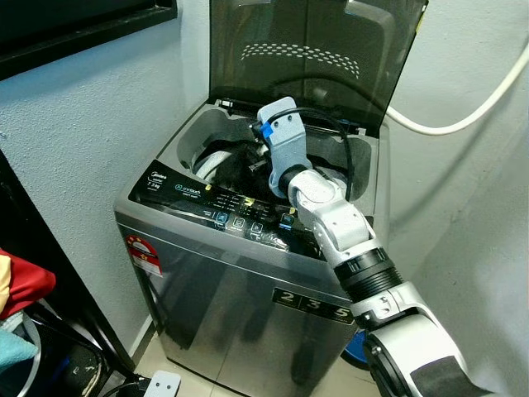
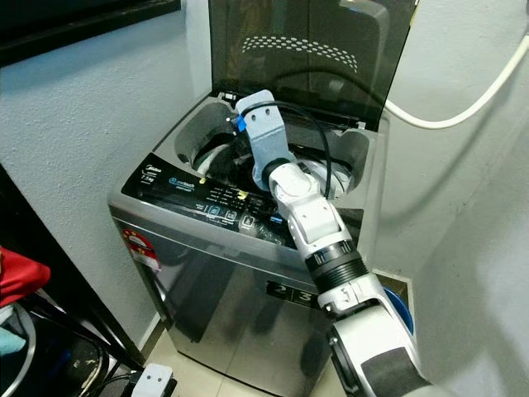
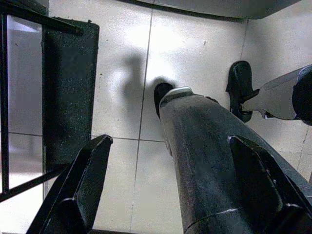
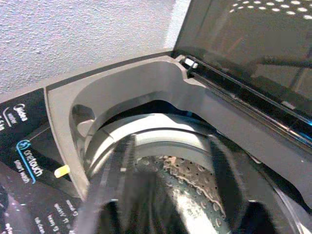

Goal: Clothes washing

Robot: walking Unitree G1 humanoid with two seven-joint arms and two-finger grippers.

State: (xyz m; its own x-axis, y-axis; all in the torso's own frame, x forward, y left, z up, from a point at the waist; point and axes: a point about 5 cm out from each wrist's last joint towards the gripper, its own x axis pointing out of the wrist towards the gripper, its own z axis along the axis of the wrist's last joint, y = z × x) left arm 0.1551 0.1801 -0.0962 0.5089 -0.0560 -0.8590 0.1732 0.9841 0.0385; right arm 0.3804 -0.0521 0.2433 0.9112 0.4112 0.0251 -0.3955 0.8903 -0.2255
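A grey top-loading washing machine (image 1: 248, 289) stands against the wall with its dark lid (image 1: 314, 50) raised. My right arm reaches over the control panel (image 1: 207, 198) into the tub opening. The right gripper (image 4: 170, 146) hangs open over the perforated steel drum (image 4: 195, 180), its blurred fingers (image 4: 122, 170) spread wide. Bare steel shows in the drum below the wrist. My left gripper (image 3: 170, 141) hangs idle and open, low above the tiled floor (image 3: 195, 44) beside my own leg.
A white hose (image 1: 463, 116) curves across the wall to the right of the machine. To the left stands a black rack (image 1: 50, 273) with red cloth (image 1: 21, 285) in it. A blue object (image 1: 355, 351) sits on the floor behind my right arm.
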